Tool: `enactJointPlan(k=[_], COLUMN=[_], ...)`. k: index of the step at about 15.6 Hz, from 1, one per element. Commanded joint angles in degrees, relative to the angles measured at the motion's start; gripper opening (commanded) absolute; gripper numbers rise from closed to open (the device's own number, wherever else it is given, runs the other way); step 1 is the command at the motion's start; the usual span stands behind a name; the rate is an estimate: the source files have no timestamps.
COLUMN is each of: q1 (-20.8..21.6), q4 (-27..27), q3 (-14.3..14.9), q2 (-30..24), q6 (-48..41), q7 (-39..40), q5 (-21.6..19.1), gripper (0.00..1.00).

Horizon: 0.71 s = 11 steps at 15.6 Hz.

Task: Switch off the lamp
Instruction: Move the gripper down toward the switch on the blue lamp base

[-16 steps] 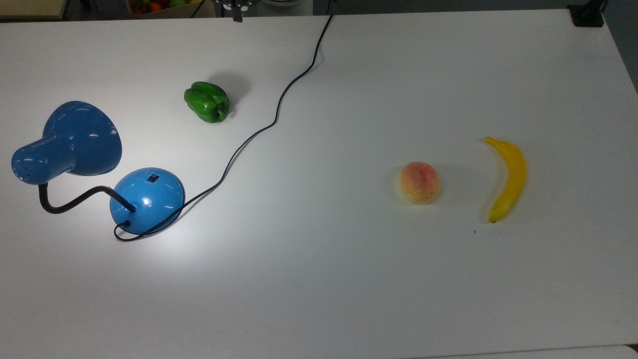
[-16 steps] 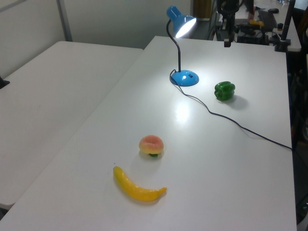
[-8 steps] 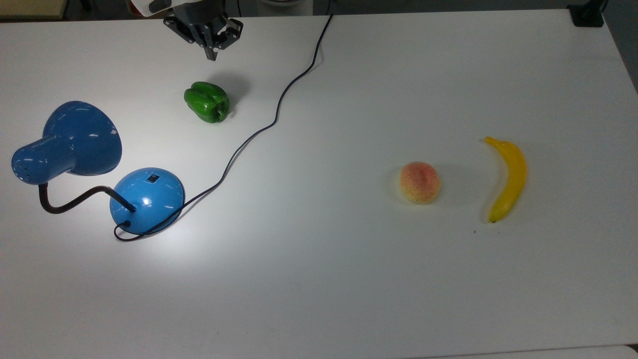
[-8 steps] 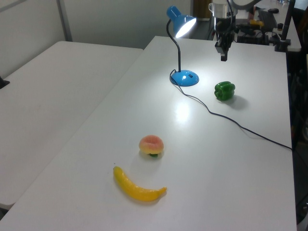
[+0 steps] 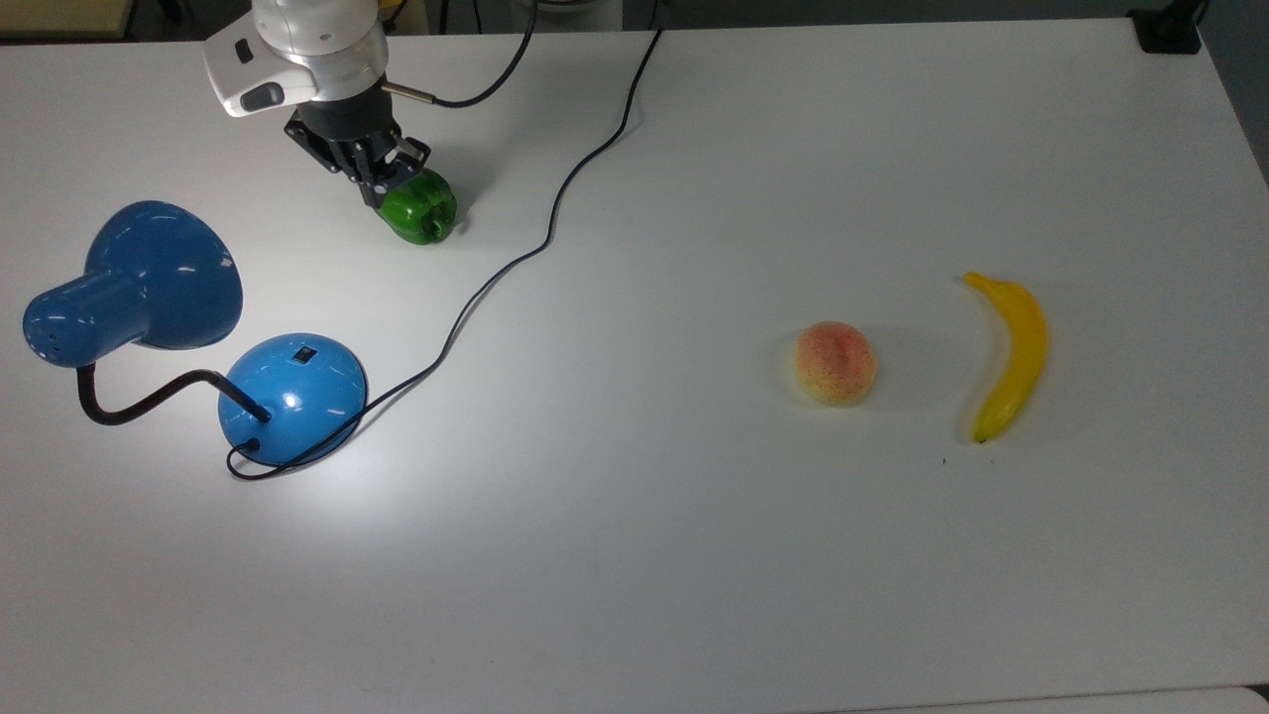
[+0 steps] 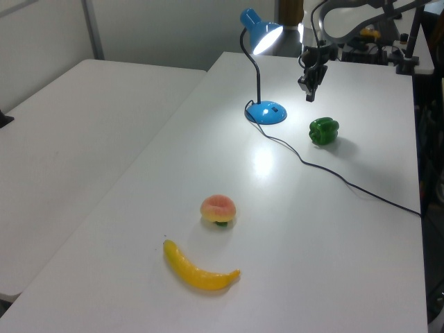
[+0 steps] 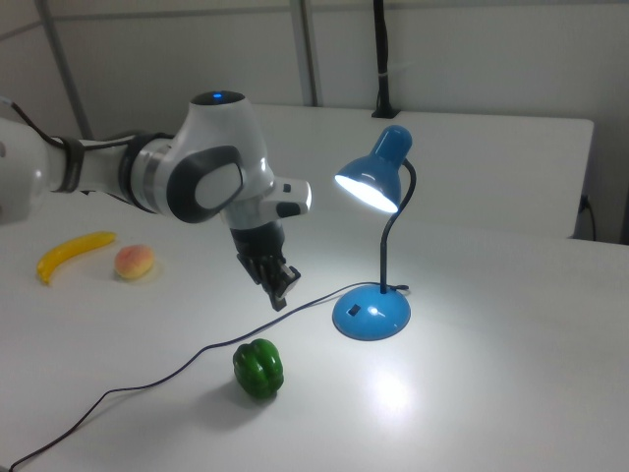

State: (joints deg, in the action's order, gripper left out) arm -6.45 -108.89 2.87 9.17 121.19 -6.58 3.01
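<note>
A white desk [image 5: 694, 555] spreads under me, with a bright pool of light beside the lamp [image 5: 292, 397] — it is lit, its shade glowing in the right view. The lamp stands at the top view's left, its black cord [image 5: 516, 258] trailing off toward the far edge. My jaws [image 7: 279, 293] hang in the air above the desk, pressed together and holding nothing, above a green pepper [image 5: 424, 211] and apart from the lamp's blue base. In the left view I hover between the shade and the pepper. Well away — at the top view's right — lie a peach [image 5: 836, 362] and a banana [image 5: 1011, 355], side by side, not touching.
</note>
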Motion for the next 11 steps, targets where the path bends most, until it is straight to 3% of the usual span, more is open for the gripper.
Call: enactJointPlan(k=[1,11], q1=[-1.37,-2.95], q4=[-0.27,0.08], q3=[-0.05,-0.05], q2=[3.03,8.31], q6=[7.90,21.18], q7=[-1.68,-1.68], q5=[0.77,0.77], gripper=[0.00,0.00])
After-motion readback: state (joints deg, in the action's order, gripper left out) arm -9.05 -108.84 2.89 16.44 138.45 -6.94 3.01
